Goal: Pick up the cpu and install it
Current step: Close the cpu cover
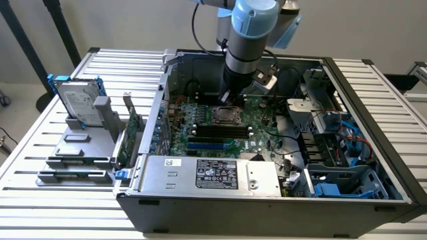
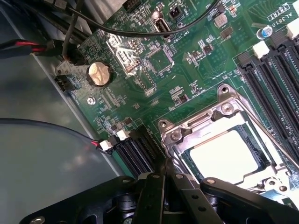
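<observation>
I had the arm (image 1: 250,45) reaching down into the open computer case (image 1: 267,200), which lay on the slatted desk (image 1: 40,165). The gripper (image 2: 164,176) hung just above the motherboard (image 2: 154,84), right at the edge of the processor socket (image 2: 224,109), and its jaws were pressed together with nothing between them. The cpu (image 2: 224,156) sat flat inside the socket, its pale metal top facing up and framed by the open metal bracket. In the exterior view the socket (image 1: 225,115) lay near the middle of the board, directly under the wrist. A round coin battery (image 2: 99,73) sat on the board well apart from the socket, and the dark memory slots (image 2: 275,79) ran beside it. On the exterior view's left, outside the case, a grey parts stand (image 1: 80,160) held the hard drive (image 1: 79,102) upright in its blue bracket, with a green circuit card (image 1: 133,131) standing on edge just beside the case wall.
</observation>
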Tool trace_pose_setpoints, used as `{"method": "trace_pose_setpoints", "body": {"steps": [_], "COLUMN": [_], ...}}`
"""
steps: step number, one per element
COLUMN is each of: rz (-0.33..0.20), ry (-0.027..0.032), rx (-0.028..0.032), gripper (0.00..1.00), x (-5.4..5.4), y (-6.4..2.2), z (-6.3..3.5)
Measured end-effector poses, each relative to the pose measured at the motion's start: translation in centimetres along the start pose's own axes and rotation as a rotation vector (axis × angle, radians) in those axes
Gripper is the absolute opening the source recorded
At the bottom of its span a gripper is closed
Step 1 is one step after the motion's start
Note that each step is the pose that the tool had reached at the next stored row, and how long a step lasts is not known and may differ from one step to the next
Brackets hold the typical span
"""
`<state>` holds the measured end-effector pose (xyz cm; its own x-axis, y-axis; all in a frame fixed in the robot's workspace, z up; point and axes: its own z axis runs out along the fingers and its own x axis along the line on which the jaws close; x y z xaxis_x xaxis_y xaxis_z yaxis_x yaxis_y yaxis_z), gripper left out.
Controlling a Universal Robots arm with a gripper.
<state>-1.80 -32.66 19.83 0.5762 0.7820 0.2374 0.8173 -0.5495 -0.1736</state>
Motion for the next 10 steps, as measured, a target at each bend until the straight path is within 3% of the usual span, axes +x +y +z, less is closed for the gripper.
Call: {"method": "trace_pose_setpoints", "body": {"steps": [10], "rz": [0.001], "ry": [-0.001], "rx": [0.0016], "gripper": [0.11], "x": [-1.0], "y": [0.59], "z": [-1.42]}}
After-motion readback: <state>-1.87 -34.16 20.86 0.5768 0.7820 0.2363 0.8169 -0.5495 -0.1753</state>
